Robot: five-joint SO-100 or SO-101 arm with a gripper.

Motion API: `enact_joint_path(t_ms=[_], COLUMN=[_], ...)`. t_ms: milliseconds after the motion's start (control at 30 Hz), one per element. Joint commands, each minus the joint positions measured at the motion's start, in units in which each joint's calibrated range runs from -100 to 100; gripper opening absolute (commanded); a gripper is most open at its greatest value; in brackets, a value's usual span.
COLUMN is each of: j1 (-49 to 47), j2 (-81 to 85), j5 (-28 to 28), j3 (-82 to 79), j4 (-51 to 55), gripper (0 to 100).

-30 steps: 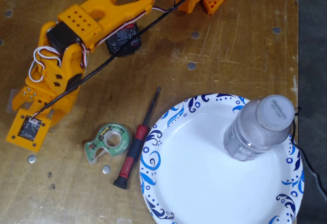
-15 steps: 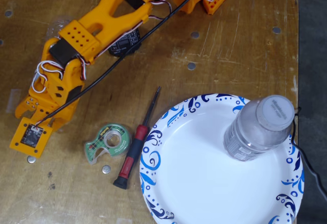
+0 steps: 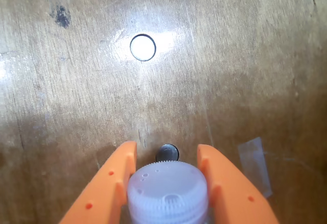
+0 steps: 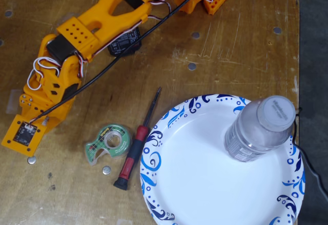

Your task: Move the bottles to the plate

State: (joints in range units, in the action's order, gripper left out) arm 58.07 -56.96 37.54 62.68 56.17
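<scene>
In the wrist view the orange fingers (image 3: 167,170) stand on either side of a white ribbed bottle cap (image 3: 167,192), close against its sides, so the gripper seems to be pinching the neck of the slimmer bottle; the body of that bottle is hidden below the frame. In the fixed view the arm (image 4: 82,40) reaches toward the left edge of the wooden surface (image 4: 230,45), and the bottle under it cannot be made out. The wider bottle (image 4: 260,128) stands upright on the plate (image 4: 195,184), near the plate's rim toward the right edge of the surface.

A thin clear plastic bottle is likely light and springy, with slick walls that buckle under a squeeze. The cap and neck are the stiffest part, and the ridges give grip, so holding there looks sound. Hung from the top, it may swing
</scene>
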Motion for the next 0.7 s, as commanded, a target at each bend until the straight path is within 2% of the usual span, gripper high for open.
enact_joint_path(t_ms=[0,300,667], j1=[0.64,0.85,0.96], j2=[0.98,1.74,7.97], j5=[0.34,0.96,2.37], j3=[2.91,4.08,16.15], j4=[-0.9,0.05,3.27], gripper=[3,3,3])
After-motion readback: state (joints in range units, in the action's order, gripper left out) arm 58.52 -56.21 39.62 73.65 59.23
